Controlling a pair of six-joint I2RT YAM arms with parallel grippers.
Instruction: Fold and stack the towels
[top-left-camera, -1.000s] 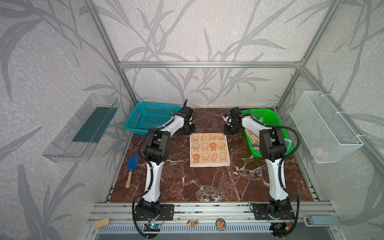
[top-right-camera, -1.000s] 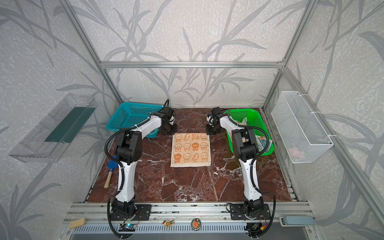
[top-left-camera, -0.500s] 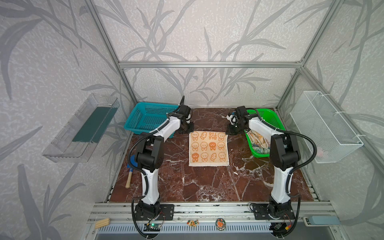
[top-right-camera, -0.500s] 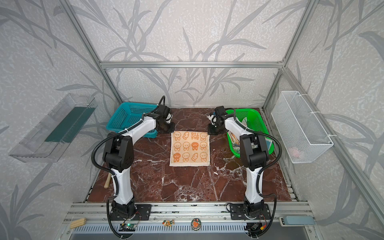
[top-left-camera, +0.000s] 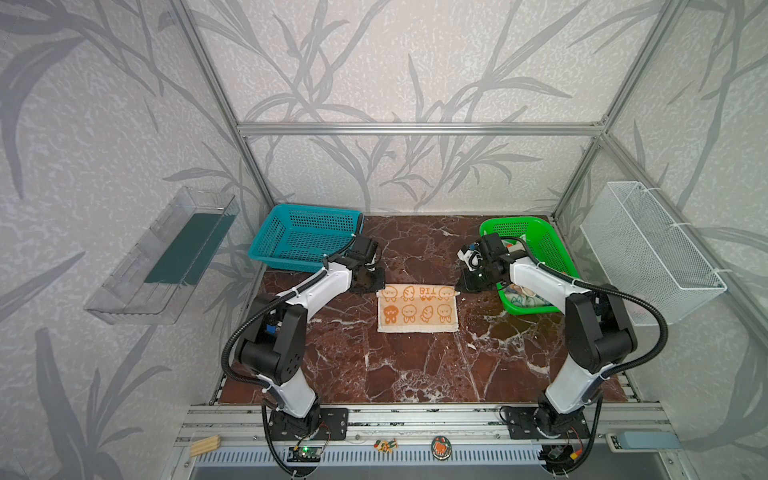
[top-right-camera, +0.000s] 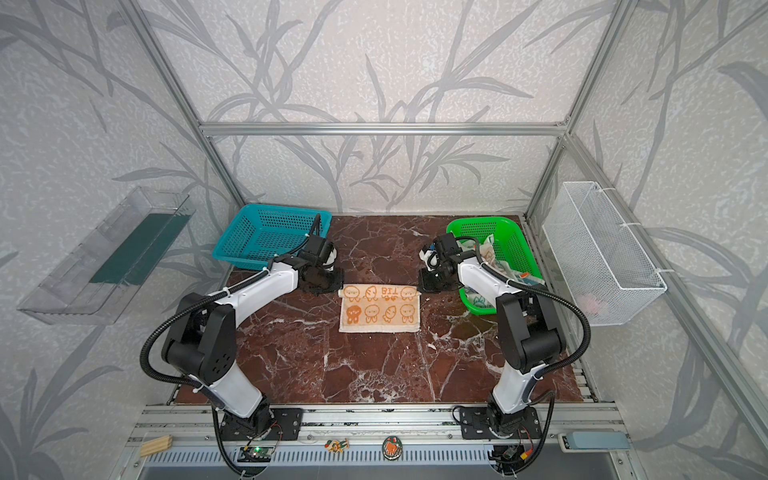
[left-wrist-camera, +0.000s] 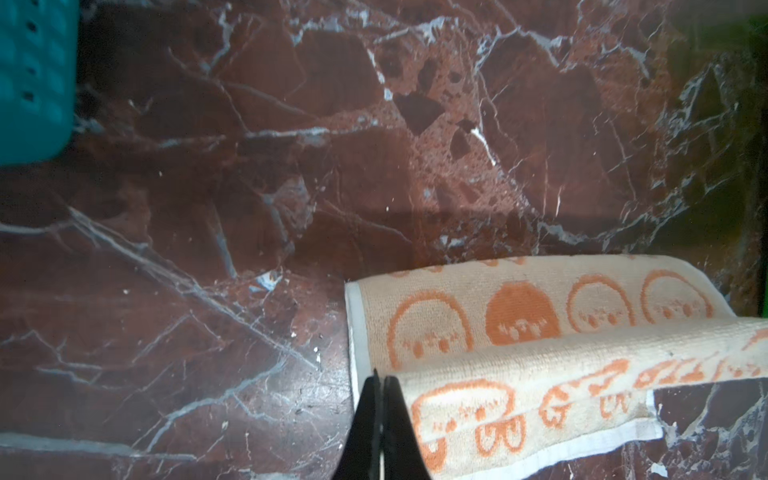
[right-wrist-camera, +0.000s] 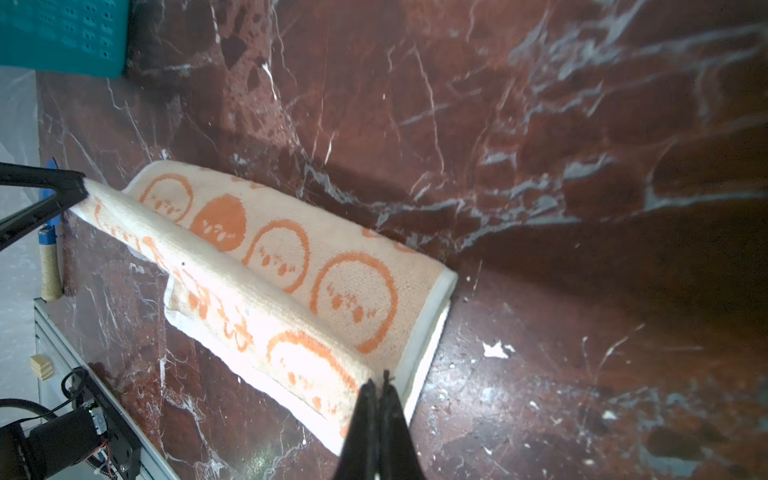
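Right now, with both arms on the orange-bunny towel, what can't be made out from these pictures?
1. Cloths in the green basket: both top views, partly covered by the right arm; number and patterns unclear.
2. Fingers of the left gripper and right gripper, shut on the orange-bunny towel: both top views, each hidden under its own arm.
3. Pinkish thing in the white wire basket: both top views, too small, behind mesh.

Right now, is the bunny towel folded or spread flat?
The towel is mid-fold: the left gripper and right gripper pinch its far corners, with that edge raised over the rest, not yet laid down.
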